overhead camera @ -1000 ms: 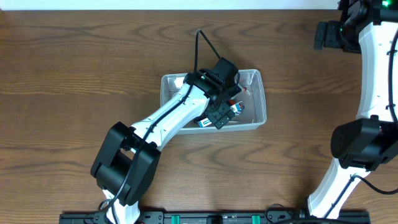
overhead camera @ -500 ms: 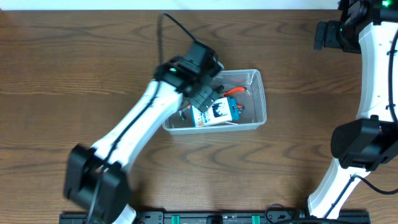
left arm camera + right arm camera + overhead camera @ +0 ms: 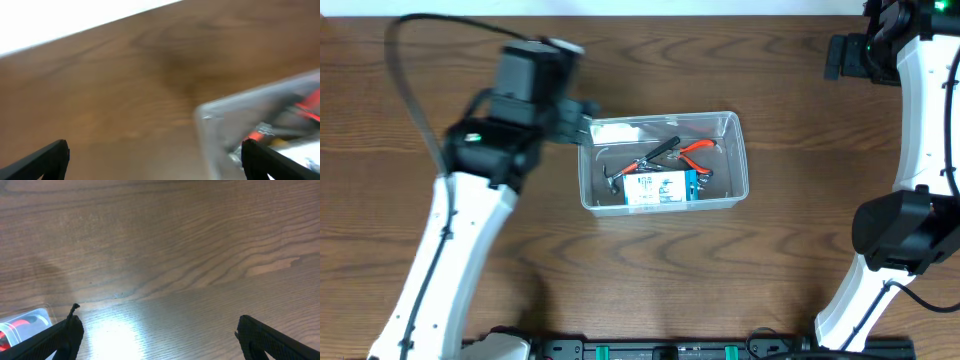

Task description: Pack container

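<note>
The clear rectangular container [image 3: 741,160] sits mid-table. It holds red-handled pliers [image 3: 697,150], a dark hand tool [image 3: 655,156] and a small blue-and-white box [image 3: 662,188]. My left gripper [image 3: 582,122] is open and empty, just left of the container's far-left corner. In the blurred left wrist view the container's corner [image 3: 210,117] shows by the right finger, and the gripper [image 3: 155,160] spans bare wood. My right gripper [image 3: 157,337] is open and empty over bare table at the far right; the container's corner [image 3: 25,317] shows at lower left.
The right arm [image 3: 920,120] stands along the table's right side. The left arm [image 3: 470,200] crosses the left half of the brown wooden table [image 3: 450,70]. A black rail [image 3: 670,350] runs along the front edge.
My left gripper has pulled out of the container and swung left. The right arm has not moved.
</note>
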`<state>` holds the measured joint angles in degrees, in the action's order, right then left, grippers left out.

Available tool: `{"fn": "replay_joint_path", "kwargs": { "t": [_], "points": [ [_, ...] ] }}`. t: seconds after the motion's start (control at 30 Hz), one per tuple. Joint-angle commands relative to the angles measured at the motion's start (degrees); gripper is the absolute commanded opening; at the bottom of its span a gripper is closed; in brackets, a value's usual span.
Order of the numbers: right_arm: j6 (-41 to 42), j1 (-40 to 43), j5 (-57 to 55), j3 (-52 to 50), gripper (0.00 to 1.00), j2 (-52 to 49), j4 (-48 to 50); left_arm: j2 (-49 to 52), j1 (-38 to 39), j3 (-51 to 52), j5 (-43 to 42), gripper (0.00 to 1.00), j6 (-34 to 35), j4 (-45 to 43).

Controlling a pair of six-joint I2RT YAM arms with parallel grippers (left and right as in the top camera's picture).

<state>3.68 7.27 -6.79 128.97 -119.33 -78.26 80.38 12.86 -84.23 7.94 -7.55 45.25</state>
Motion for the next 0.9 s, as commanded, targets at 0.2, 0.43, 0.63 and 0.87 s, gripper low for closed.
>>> {"fn": "replay_joint_path", "kwargs": {
  "t": [0.2,0.43,0.63,0.87],
  "points": [
    [-0.09,-0.07,-0.44,0.61,0.99,0.07,0.04,-0.96,-16.28,-1.05,5.53,0.98,9.84,1.14],
    [-0.09,-0.07,-0.44,0.61,0.99,0.07,0.04,-0.98,-17.99,-1.05,5.60,0.98,9.81,1.16],
    [-0.09,-0.07,-0.44,0.61,0.99,0.07,0.04,-0.96,-17.99,-1.05,5.60,0.98,9.81,1.16],
    [-0.09,-0.07,-0.44,0.61,0.99,0.07,0.04,-0.96,-17.99,-1.05,5.60,0.98,9.81,1.16]
  ]
}}
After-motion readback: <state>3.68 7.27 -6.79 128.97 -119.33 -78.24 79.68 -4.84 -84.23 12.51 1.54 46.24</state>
